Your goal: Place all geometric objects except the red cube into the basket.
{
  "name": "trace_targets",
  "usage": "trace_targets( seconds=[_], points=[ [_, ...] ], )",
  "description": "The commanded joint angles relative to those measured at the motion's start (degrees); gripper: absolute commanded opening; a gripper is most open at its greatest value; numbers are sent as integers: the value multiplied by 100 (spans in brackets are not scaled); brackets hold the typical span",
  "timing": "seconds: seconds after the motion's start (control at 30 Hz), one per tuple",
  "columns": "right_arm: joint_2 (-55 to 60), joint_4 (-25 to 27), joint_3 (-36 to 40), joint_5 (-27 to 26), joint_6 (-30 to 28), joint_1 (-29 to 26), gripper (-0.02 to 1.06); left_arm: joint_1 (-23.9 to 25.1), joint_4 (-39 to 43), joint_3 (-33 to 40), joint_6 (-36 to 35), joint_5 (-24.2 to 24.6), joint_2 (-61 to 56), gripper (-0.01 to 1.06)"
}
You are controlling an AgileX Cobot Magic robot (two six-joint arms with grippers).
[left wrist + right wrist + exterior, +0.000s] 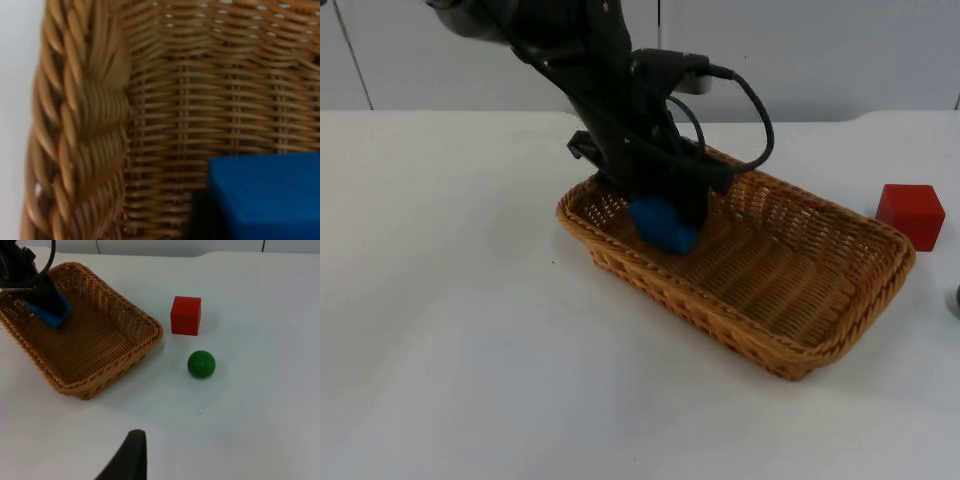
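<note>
Blue foam block (663, 224) hangs pinched in our left claw (670, 215) low inside the woven wicker basket (840, 330), ready for release. Our right claw waits; it is open and empty. Green ball (201, 364) and red cube (186, 315) sit on the white desk (450, 330) beside it.

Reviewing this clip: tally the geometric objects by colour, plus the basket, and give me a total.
Blue: 1, the blue block at the left gripper, inside the basket
Red: 1, the red cube on the table beside the basket
Green: 1, the green ball on the table near the red cube
Basket: 1
Total: 4 things, 3 of them geometric objects
</note>
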Motion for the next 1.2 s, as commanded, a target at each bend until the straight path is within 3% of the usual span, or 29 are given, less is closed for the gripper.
trace_targets(
  seconds=[0.0,0.13,0.57,0.67,0.77,0.87,0.9,1.03,1.17],
  points=[
    [-19,-11,21,-39,-90,-35,105,-32,-124,-48,1,39,-35,71],
    [-19,-11,21,-39,-90,-35,105,-32,-215,-95,1,317,-248,85],
    [-19,-11,21,-39,-90,-35,105,-21,-62,-92,-155,1225,-1891,85],
    [-19,-11,21,-39,-90,-35,105,-11,466,155,-459,1412,-2384,85],
    [-19,-11,21,-39,-90,-35,105,-11,909,609,-711,1425,-2778,85],
    [-19,-11,21,-39,-90,-35,105,108,1128,1870,-843,944,-3546,85],
    [-19,-11,21,-39,-90,-35,105,108,1128,1870,-843,944,-3546,85],
    [-19,-11,21,-39,-90,-35,105,562,997,3336,-879,195,-4465,85],
    [-19,-11,21,-39,-90,-35,105,1080,878,4060,-851,28,-5008,85]
  ],
)
